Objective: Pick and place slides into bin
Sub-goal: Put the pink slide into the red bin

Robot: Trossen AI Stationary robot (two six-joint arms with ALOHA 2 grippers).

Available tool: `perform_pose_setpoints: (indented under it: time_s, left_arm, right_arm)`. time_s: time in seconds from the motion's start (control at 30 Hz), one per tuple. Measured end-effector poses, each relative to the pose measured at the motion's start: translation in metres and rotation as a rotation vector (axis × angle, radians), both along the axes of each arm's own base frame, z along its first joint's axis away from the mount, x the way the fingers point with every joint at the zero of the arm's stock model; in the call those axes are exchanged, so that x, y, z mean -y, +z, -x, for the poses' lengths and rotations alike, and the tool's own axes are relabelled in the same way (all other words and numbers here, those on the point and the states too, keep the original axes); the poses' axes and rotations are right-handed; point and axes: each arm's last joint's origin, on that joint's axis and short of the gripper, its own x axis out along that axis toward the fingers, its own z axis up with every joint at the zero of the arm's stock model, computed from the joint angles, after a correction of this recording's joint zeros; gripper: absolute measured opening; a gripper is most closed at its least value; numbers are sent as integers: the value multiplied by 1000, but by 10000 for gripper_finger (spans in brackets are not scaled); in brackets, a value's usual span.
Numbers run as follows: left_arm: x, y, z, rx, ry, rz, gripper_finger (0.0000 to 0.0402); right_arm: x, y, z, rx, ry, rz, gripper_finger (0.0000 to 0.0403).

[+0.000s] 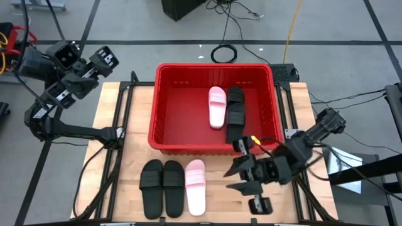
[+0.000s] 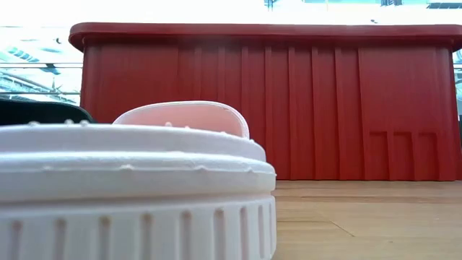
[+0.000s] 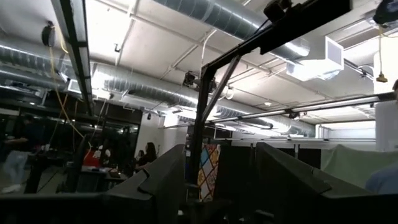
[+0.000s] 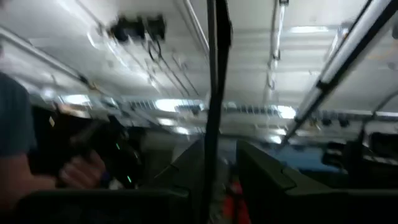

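Note:
The red bin (image 1: 169, 113) stands at the table's far middle; in the low view its ribbed wall (image 2: 303, 108) fills the back. A pink slide (image 1: 217, 107) and black slides (image 1: 235, 113) lie in the bin. Two black slides (image 1: 152, 187) (image 1: 174, 187) and a pink slide (image 1: 196, 186) lie side by side on the table near its front edge. That pink slide also shows close up in the low view (image 2: 130, 188). My right gripper (image 1: 238, 178) is open and empty, right of the pink slide on the table. My left gripper (image 1: 103, 59) is open and raised off the table's far left corner.
Bare wood lies right of the three slides, under and around my right arm (image 1: 295, 150). The bin's near wall (image 1: 188, 149) stands just beyond the slides' toes. Cables (image 1: 223, 53) lie on the floor past the table's far edge.

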Motion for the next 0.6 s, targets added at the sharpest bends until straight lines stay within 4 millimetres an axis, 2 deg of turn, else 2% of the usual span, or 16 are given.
perform_pose_setpoints:
  time_s: [0.13,0.23,0.37,0.6]
  left_arm:
    - [0,0,0,-1,-10,-9,202]
    - [1,0,1,-8,-26,-11,202]
    - [3,-1,1,-27,-82,-35,202]
    - [4,-1,2,-47,-123,-41,202]
  right_arm:
    - [-2,12,0,-238,-158,44,82]
    - [-2,10,-1,-358,-188,24,82]
    - [-4,-1,-3,-485,-166,-30,82]
    - [-20,-37,-22,-670,-139,-49,82]
